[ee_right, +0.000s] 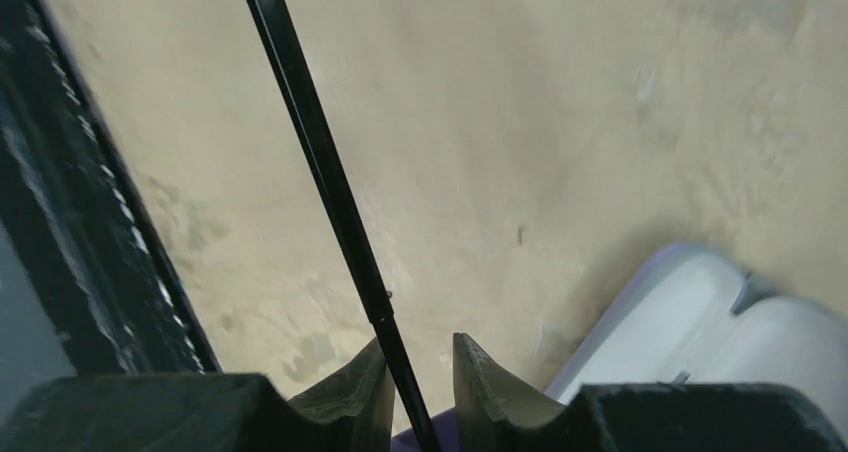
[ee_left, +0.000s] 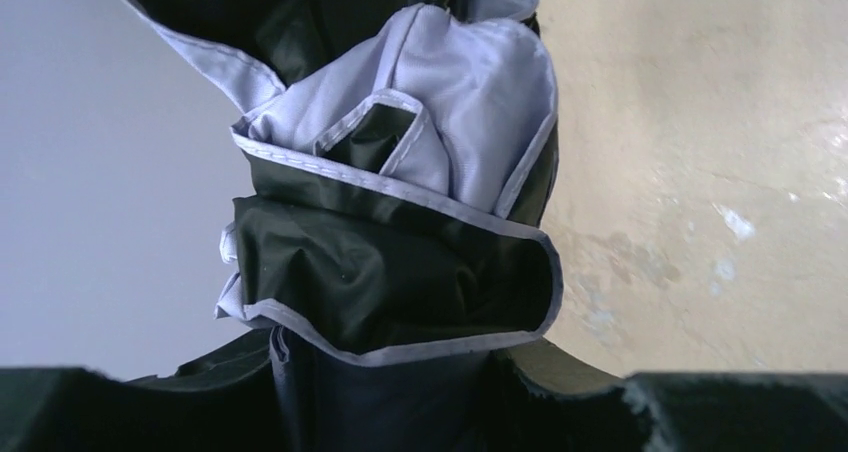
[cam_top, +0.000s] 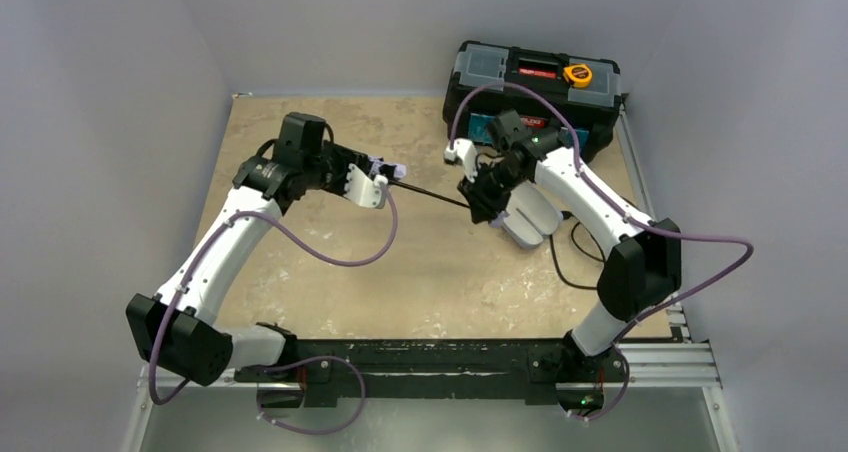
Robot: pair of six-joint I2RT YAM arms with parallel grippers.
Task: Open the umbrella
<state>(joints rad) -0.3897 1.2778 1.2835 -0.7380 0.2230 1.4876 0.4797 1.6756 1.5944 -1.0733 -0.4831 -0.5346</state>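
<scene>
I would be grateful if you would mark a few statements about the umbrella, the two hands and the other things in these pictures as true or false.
1. The dark shaft runs between the left hand and the right hand. True.
2. The umbrella is spread fully open. False: its fabric is bunched in folds.
3. The pale case lies on the table beside the right arm. True.
4. The tape measure lies on the table near the left arm. False: it sits on the toolbox at the far edge.
5. The right hand is clear of the shaft. False: the shaft passes between its fingers.
</scene>
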